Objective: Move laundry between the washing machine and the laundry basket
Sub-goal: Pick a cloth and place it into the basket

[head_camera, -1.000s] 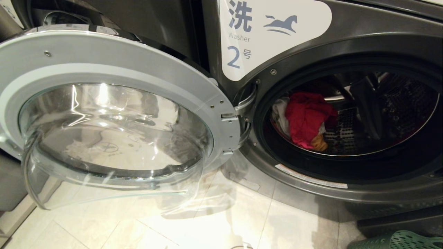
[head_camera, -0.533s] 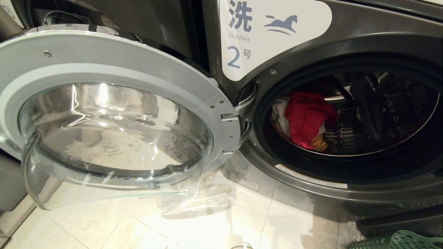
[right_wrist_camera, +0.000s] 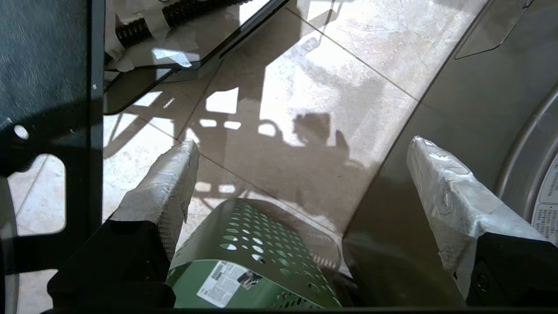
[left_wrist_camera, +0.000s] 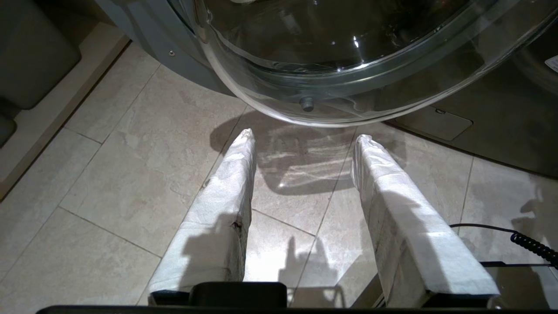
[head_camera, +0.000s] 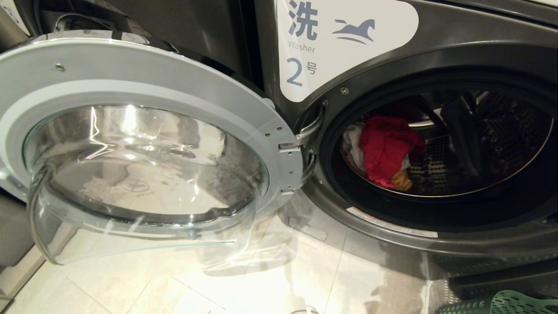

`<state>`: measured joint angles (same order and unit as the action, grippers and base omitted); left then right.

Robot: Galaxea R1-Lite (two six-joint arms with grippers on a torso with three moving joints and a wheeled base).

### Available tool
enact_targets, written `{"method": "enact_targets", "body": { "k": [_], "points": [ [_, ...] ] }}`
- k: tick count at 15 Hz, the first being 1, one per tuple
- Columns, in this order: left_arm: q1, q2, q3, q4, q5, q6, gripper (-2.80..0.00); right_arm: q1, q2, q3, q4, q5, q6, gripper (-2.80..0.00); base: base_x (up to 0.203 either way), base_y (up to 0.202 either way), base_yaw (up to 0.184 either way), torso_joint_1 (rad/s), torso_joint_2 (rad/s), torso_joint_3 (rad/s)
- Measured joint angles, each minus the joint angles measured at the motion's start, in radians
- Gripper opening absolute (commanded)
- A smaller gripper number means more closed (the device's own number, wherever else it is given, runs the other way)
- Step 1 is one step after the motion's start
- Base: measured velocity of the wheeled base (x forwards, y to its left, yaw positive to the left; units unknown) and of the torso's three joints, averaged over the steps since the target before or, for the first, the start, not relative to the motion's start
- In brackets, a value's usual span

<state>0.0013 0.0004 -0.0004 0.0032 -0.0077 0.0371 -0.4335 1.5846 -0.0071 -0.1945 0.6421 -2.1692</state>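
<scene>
Nearest to us, our left gripper (left_wrist_camera: 305, 136) hangs above the tiled floor (left_wrist_camera: 130, 174) just short of the glass door's lower rim. Its two white-wrapped fingers (left_wrist_camera: 226, 196) stand partly apart, with nothing between them. Our right gripper (right_wrist_camera: 304, 144) is spread wide and also empty. It hovers over the laundry basket (right_wrist_camera: 261, 244), whose perforated green wall and white label (right_wrist_camera: 226, 277) show between its fingers. The machine's grey front panel is close beside it.

In the head view neither arm shows. The basket's rim (head_camera: 501, 303) sits at five o'clock on the floor, right at the foot of the washing machine (head_camera: 479, 39).

The round door (head_camera: 144, 87) is swung fully open and fills the nine o'clock side, its clear bowl bulging toward us. At twelve o'clock we read the white horse label (head_camera: 340, 43) with the number 2.

Farthest in, at three o'clock, the drum stands open. The laundry (head_camera: 386, 150) lies heaped against the drum's nine o'clock side. A red garment lies on top, with a white piece (head_camera: 352, 146) at its nine o'clock and a small yellow-orange piece (head_camera: 402, 179) at its five o'clock.
</scene>
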Motion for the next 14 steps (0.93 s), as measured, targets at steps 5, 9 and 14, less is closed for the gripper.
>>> {"method": "enact_targets", "body": {
  "k": [5, 9, 14],
  "points": [
    [0.0, 0.0, 0.0, 0.0, 0.0, 0.0, -2.8, 0.237, -0.131, 0.007, -0.003, -0.058, 0.443, 0.0, 0.0, 0.0, 0.0, 0.0, 0.0, 0.0],
    [0.0, 0.0, 0.0, 0.0, 0.0, 0.0, -2.8, 0.318, -0.241, 0.006, -0.003, -0.078, 0.57, 0.0, 0.0, 0.0, 0.0, 0.0, 0.0, 0.0],
    [0.0, 0.0, 0.0, 0.0, 0.0, 0.001, -2.8, 0.436, -0.352, -0.008, 0.063, -0.188, 0.775, 0.0, 0.0, 0.0, 0.0, 0.0, 0.0, 0.0]
  ]
}}
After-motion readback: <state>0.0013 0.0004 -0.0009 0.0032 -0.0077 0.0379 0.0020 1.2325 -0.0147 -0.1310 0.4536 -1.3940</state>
